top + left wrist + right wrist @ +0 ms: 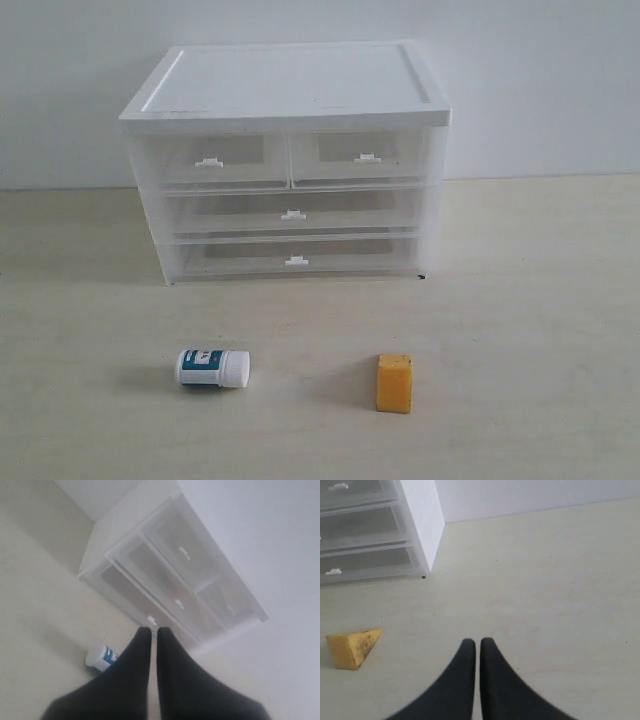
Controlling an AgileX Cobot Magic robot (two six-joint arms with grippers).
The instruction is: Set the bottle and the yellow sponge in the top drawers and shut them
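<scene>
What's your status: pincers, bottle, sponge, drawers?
Shut and empty: left pincer, right pincer. On the table, untouched: bottle on its side, yellow sponge. Both top drawers closed. Nothing blocking them.

bottle (212, 367): white, teal label, lying on its side on the bench (520, 320), cap pointing right
yellow sponge (394, 382): orange-yellow block, standing on end, well right of bottle
top drawers (225, 160): translucent, white handles, both sitting shut, side by side
</scene>
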